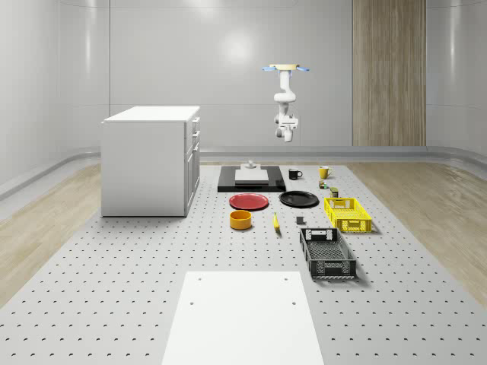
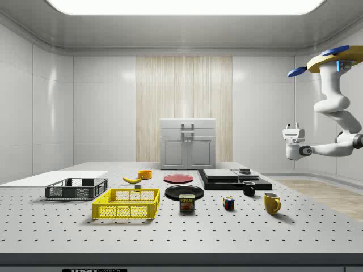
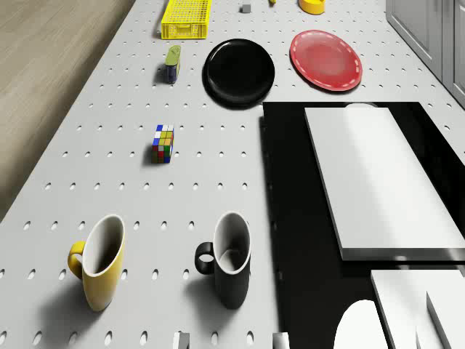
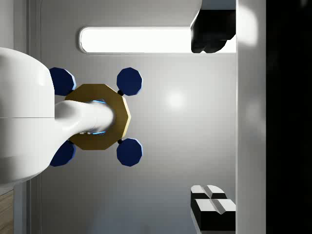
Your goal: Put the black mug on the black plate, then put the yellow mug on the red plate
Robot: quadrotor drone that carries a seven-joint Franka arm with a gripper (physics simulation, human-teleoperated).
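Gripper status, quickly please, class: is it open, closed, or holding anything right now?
Gripper: open and empty; it hangs in the air high above the table, away from the black mug, with the drone hovering.

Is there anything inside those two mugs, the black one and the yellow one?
Nothing visible. The drone view looks into both: the black mug and the yellow mug show bare inner walls. Each mug's near wall covers the deepest part of its inside, so that part goes unseen.

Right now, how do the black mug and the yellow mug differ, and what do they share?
Colour: the black mug is black, the yellow mug yellow. Place: the black mug stands beside the black slab, while the yellow mug stands farther from it, nearer the table's edge. Both stand upright on the table, empty, off their plates.
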